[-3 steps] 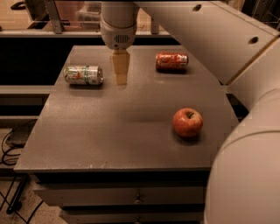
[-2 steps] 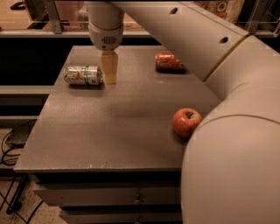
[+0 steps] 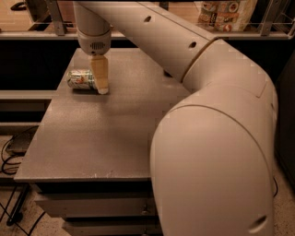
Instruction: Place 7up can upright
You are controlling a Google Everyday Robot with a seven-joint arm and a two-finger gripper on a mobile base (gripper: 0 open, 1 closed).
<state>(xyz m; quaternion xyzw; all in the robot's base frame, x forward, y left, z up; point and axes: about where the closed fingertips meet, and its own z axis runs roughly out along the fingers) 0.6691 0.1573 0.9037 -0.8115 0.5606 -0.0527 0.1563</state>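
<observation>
The 7up can (image 3: pixel 81 79), green and white with a red mark, lies on its side at the far left of the grey table (image 3: pixel 101 133). My gripper (image 3: pixel 100 83) hangs down from the arm near the can's right end. Its pale fingers (image 3: pixel 100 73) hang well above the table top and cover that end of the can. The big white arm (image 3: pixel 207 115) sweeps across the right of the view and hides the table's right side.
A shelf rail runs along the back, with a printed bag (image 3: pixel 226 13) on it at the top right. Cables (image 3: pixel 11 152) lie on the floor to the left of the table. Drawers sit under the table's front edge.
The gripper has moved left and down towards the can's right end. The arm now covers the orange-red can and the apple seen earlier.
</observation>
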